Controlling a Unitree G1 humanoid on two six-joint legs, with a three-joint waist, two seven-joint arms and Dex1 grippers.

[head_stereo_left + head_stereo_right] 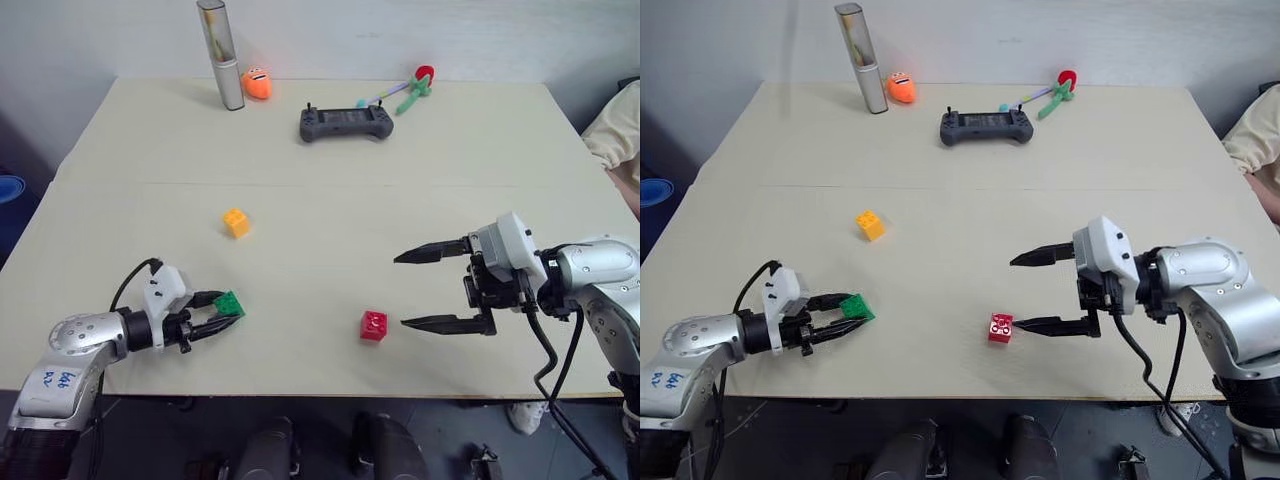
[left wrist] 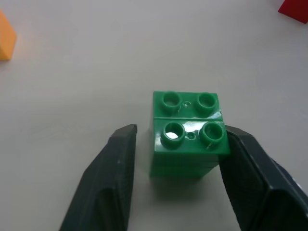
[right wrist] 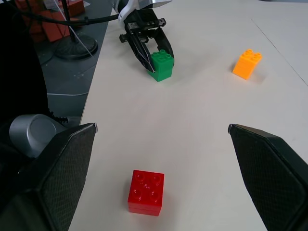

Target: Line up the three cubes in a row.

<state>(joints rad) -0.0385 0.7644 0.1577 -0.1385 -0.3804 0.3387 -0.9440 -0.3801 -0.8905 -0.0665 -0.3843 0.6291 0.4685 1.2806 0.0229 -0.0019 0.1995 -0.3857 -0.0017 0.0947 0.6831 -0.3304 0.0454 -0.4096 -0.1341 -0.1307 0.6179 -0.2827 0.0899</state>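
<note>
The green cube (image 1: pixel 229 303) rests on the table near the front left, and my left gripper (image 1: pixel 228 310) is partly open around it, one black finger on each side (image 2: pixel 120 159). The red cube (image 1: pixel 373 325) sits near the front edge, right of centre. My right gripper (image 1: pixel 400 290) hovers just to its right, open wide and empty, pointing left; its lower finger tip is close beside the red cube. The yellow-orange cube (image 1: pixel 236 222) lies alone farther back on the left, apart from both grippers.
At the back of the table (image 1: pixel 320 200) lie a grey game controller (image 1: pixel 346 123), a tall silver cylinder (image 1: pixel 220 55), a round orange toy (image 1: pixel 257 83) and a red-and-green toy (image 1: pixel 415 88). A person's sleeve (image 1: pixel 615 130) shows at the right edge.
</note>
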